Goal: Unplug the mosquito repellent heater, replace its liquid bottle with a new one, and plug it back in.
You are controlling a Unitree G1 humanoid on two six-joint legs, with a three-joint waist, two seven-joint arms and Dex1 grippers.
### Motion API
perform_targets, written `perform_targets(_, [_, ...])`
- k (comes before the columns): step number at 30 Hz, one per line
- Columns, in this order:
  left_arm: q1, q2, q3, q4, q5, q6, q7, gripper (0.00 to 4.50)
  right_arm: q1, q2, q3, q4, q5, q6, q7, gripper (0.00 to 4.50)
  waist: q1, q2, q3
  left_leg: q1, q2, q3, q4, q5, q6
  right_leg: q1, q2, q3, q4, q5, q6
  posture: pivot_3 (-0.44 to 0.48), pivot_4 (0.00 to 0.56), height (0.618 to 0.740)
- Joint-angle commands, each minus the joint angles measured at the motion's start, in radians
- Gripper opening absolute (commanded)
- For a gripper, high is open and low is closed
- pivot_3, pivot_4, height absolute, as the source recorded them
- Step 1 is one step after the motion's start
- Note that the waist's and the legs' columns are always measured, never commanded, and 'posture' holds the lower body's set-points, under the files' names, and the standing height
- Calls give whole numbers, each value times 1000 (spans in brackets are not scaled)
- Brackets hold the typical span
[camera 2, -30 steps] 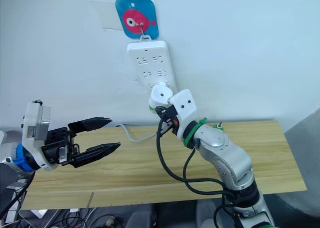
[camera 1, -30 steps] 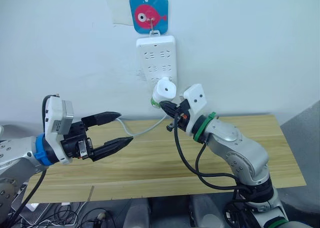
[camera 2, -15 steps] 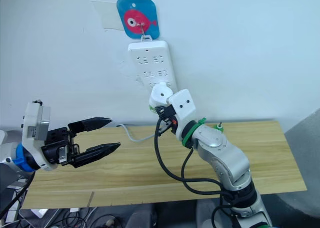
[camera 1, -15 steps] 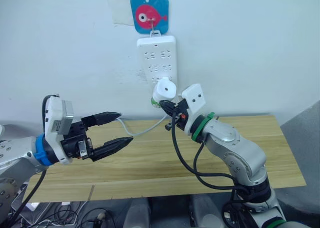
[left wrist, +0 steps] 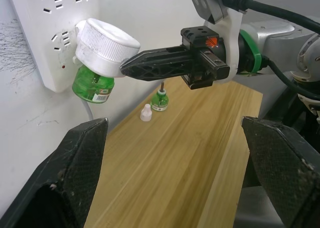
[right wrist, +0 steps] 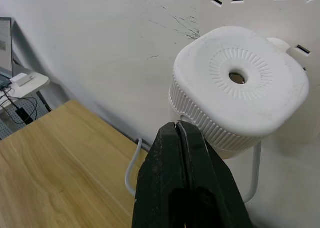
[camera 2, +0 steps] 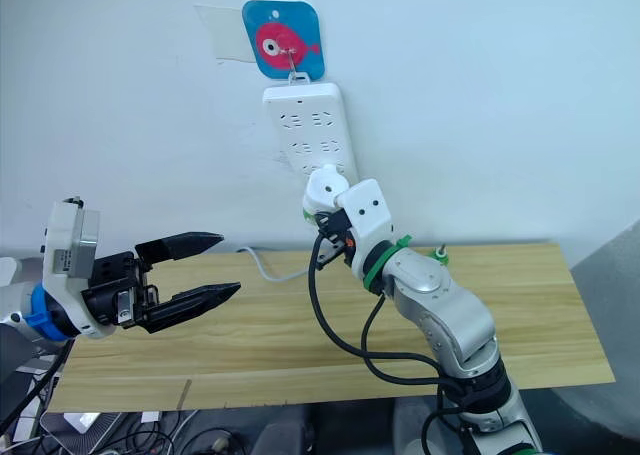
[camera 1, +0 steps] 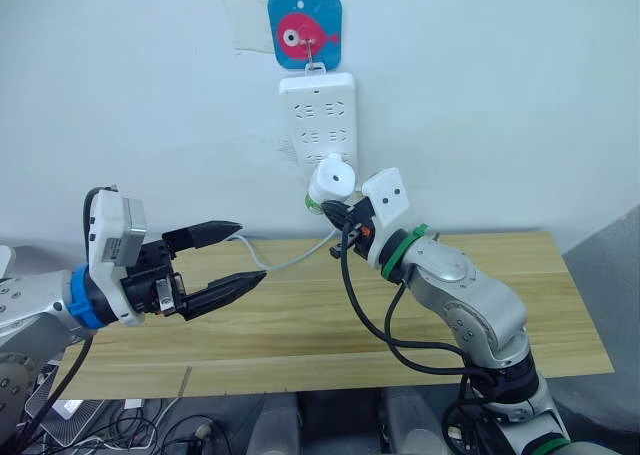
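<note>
The white mosquito repellent heater [camera 1: 333,178] is plugged into the bottom of the wall power strip [camera 1: 318,115], with a green bottle [left wrist: 91,84] screwed in under it. My right gripper [left wrist: 131,66] is shut, its tips against the heater's ribbed side just above that bottle. A liquid bottle with a bare dark wick [left wrist: 160,101] stands on the table beside a loose white cap [left wrist: 145,112], behind my right arm. My left gripper [camera 1: 250,253] hovers open and empty over the table's left part, well left of the heater.
The strip hangs from a hook with a fish picture [camera 1: 304,30] on the white wall. Its white cable [camera 1: 275,265] runs down across the back of the wooden table [camera 1: 300,325]. My right arm's black cable loops above the table's middle.
The camera has shifted a little. My right gripper has edged slightly closer to the heater. The left arm has not moved.
</note>
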Motion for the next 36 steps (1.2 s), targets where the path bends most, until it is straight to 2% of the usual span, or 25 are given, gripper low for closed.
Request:
perform_targets(1, [-10, 6, 13, -4, -4, -10, -7, 4500, -10, -8, -65, -21, -14, -33, -8, 26, 0, 0, 0, 0, 0, 0, 0, 0, 0, 0, 0, 0, 0, 0, 0, -128, 199, 740])
perform_targets(8, [2, -1, 17, -3, 10, -17, -9, 4500, 67, -112, -54, -133, 126, -19, 194, 26, 0, 0, 0, -2, 0, 2, -9, 2, -4, -1, 0, 1, -8, 0, 1, -120, 189, 740])
perform_targets(16, [35, -38, -4, -10, 74, -32, 32, 4500, 83, -165, -71, -114, 152, -21, 236, 26, -7, 0, 0, -1, 2, 6, -11, 2, -4, -3, 2, 6, -9, 0, 1, -121, 177, 740])
perform_targets(21, [91, -75, -16, -10, 128, -28, 94, 4500, 148, -219, -90, -108, 149, -40, 267, 26, -1, -1, -1, -1, 2, 7, -11, 2, -4, -3, 2, 6, -9, 1, 1, -124, 165, 740])
perform_targets(24, [166, -120, -29, -31, 191, -49, 133, 4500, 208, -258, -119, -113, 155, -56, 292, 583, 2, -1, -1, -1, 2, 8, -11, 2, -4, -3, 1, 7, -9, 1, 1, -125, 158, 740])
perform_targets(27, [230, -183, -49, -47, 290, -126, 158, 4500, 255, -293, -143, -133, 165, -66, 315, 1631, 1, -1, -2, -1, 2, 9, -11, 2, -4, -4, 1, 9, -9, 1, 1, -126, 150, 740])
perform_targets(34, [331, -279, -71, -60, 385, -198, 197, 4500, 396, -404, -232, -207, 248, -52, 401, 4180, 17, -3, -25, -1, 2, 10, -10, 2, -4, -3, 1, 9, -9, 1, 1, -128, 144, 740])
perform_targets(35, [350, -289, -72, -63, 400, -204, 206, 4500, 420, -426, -248, -220, 265, -49, 419, 4472, 17, -3, -27, 0, 2, 10, -10, 2, -4, -3, 1, 9, -10, 1, 1, -128, 144, 740])
perform_targets(36, [367, -302, -70, -63, 409, -213, 211, 4500, 446, -449, -264, -235, 283, -46, 439, 4472, 18, -3, -30, 0, 2, 10, -10, 2, -4, -2, 2, 9, -9, 1, 1, -128, 143, 740])
